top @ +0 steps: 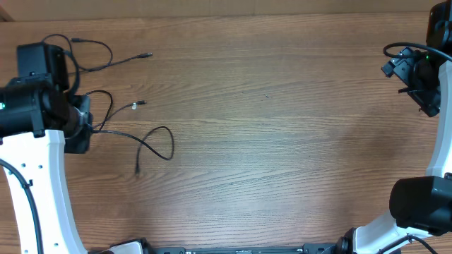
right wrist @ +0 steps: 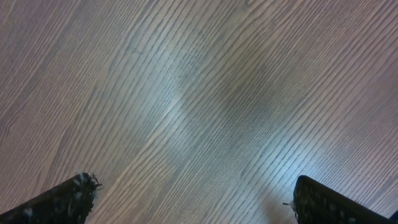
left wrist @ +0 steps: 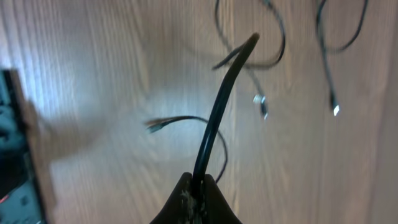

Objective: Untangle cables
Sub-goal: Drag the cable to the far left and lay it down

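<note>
Black-tipped left gripper (left wrist: 199, 185): its two dark fingertips are pressing together on one cord, and no gap is showing on either side of it. Pale scuffs are speckling the tips.
Held cable (left wrist: 217, 106): this thin, smooth, round black strand is rising from between the closed tips and bending up and to the right. Its far end is blurring out above the wood.
Right gripper (right wrist: 194, 183): its fingers (right wrist: 68, 199) are standing wide apart at the two lower corners of the right wrist view. They are clasping nothing, and only bare wood is showing between them. Their edges are looking frayed and pale.
Cables (top: 159, 137): thin black cords are lying as loose, curling strands on the left part of the tabletop (top: 282, 127), close beside the left arm (top: 42, 155). One is looping near the back edge, and another is forming an open loop nearer the front. Two strands are crossing in the left wrist view, but whether they are touching cannot be told.
Plugs (left wrist: 263, 107): small metal tips are glinting silver at the cord ends, apart from one another.
Tabletop surface: brown wood grain is running in long fine lines, with soft glare spreading on it.
Right arm (top: 424, 70): it is sitting at the far right, well apart from the cords.
</note>
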Available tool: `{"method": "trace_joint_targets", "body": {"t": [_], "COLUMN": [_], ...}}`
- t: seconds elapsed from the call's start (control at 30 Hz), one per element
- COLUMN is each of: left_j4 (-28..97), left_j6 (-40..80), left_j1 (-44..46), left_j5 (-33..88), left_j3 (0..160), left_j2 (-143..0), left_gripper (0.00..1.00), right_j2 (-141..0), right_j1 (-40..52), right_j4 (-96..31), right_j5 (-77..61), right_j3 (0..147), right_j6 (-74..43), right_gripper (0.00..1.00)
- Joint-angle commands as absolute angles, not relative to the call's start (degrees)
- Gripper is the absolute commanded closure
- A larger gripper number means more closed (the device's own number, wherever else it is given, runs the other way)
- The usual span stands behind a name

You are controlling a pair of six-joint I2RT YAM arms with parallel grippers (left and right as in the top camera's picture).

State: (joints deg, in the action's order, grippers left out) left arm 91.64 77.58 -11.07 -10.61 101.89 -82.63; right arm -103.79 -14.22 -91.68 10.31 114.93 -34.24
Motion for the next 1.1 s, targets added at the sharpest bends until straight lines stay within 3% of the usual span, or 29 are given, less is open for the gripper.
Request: {"method": "trace_joint_targets", "body": {"t": [0.0, 0.13, 0.33, 0.6, 0.73, 0.9, 1.07], "left_j4": [86.6, 81.0, 83.4, 83.2, 77.1, 60.6, 47.1], "left_j6": [68.4, 50.6, 55.6, 64.2, 64.7, 64.7, 57.1], "left_j1": [-12.9, -12.9, -16.3, -28.0, -36.0, -47.6, -51.6], "left_j5": [-13.0, -8.1, -8.1, -7.9, -8.0, -10.9, -16.8], "left_j3": [101.0, 101.0, 100.0, 90.6, 85.3, 75.7, 69.3], "left_j2": [-82.4, -82.4, -82.4, -82.4, -82.4, -82.5, -83.2], "left_gripper": [0.96, 0.96, 0.96, 0.96, 0.96, 0.96, 0.96], "right_j2": [-103.7, -103.7, -103.7, -103.7, -103.7, -103.7, -103.7], "right_j1": [-14.3, -14.3, -14.3, -14.3, -14.3, -14.3, -14.3], "right_j4": [-91.6, -91.6, -91.6, -91.6, -91.6, -91.6, -91.6], "right_j5": [10.3, 10.3, 10.3, 10.3, 10.3, 10.3, 10.3], "right_j3": [114.7, 114.7, 114.7, 114.7, 114.7, 114.7, 114.7], "right_j6": [-34.0, -34.0, -34.0, -34.0, -34.0, -34.0, -34.0], "right_gripper": [0.00, 0.00, 0.00, 0.00, 0.00, 0.00, 0.00]}}
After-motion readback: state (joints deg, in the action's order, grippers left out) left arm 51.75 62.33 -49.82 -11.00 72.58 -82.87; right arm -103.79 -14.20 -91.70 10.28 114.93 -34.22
